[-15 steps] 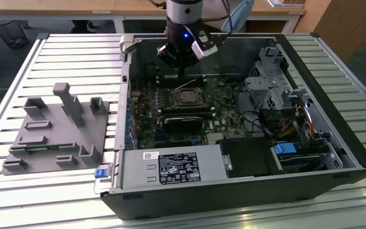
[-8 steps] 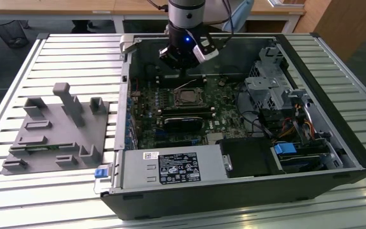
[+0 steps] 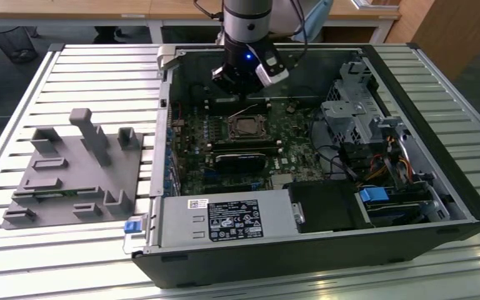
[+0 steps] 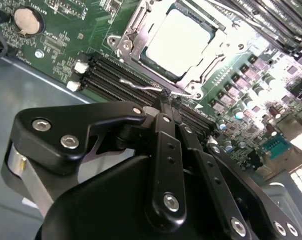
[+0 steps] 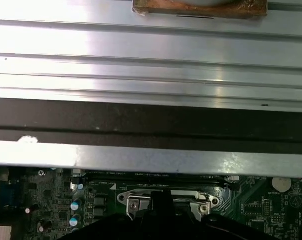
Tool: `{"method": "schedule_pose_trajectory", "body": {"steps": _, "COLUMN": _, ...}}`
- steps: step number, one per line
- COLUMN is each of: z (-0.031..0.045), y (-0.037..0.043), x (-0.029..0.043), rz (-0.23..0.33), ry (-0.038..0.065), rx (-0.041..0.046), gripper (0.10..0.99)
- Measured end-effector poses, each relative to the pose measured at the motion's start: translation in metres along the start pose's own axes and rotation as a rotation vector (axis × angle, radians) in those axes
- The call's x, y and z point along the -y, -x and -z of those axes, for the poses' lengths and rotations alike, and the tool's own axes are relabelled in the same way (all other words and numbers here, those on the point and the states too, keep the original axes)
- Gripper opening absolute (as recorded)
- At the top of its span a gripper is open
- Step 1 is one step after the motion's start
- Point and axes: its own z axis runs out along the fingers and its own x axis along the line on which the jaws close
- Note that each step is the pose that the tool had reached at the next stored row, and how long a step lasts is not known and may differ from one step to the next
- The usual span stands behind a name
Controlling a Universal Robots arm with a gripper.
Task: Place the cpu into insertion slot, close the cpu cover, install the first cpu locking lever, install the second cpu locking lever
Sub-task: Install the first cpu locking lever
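The computer case lies open on its side on the slatted tabletop. That turns the green board upward, where the arm can reach it from above. The cpu sits down in the insertion slot, its pale top showing through the window of the cpu cover. The cover lies flat over it, so seating and covering look done to me.

The gripper hangs low at the socket's edge, jaws drawn together into a narrow tip. It is right at the thin wire locking lever that runs alongside the frame. A tip that slim suits hooking or nudging a wire, I'd say, though I can't tell whether it actually pinches the lever. The lever seems to lie outside its catch, so locking appears to be the step in hand.
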Motion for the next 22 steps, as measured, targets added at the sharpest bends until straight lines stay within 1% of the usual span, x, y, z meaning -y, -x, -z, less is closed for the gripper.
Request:
{"method": "schedule_pose_trajectory", "body": {"steps": 1, "z": -0.0007, "y": 0.0001, "x": -0.0003, "rz": 0.000, "ry": -0.005, "rx": 0.0000, "gripper": 0.106}}
{"method": "schedule_pose_trajectory", "body": {"steps": 2, "z": -0.0014, "y": 0.0004, "x": -0.0005, "rz": 0.000, "ry": -0.006, "rx": 0.0000, "gripper": 0.106}}
{"method": "schedule_pose_trajectory", "body": {"steps": 5, "z": -0.0029, "y": 0.0018, "x": -0.0014, "rz": -0.001, "ry": -0.007, "rx": 0.0000, "gripper": 0.106}}
{"method": "schedule_pose_trajectory", "body": {"steps": 10, "z": -0.0057, "y": 0.0069, "x": -0.0041, "rz": -0.001, "ry": -0.007, "rx": 0.0000, "gripper": 0.106}}
{"method": "schedule_pose_trajectory", "body": {"steps": 18, "z": -0.0120, "y": 0.0101, "x": -0.0056, "rz": -0.001, "ry": -0.007, "rx": 0.0001, "gripper": 0.106}}
{"method": "schedule_pose_trajectory", "body": {"steps": 22, "z": -0.0143, "y": 0.0132, "x": -0.0067, "rz": -0.001, "ry": -0.007, "rx": 0.0001, "gripper": 0.106}}
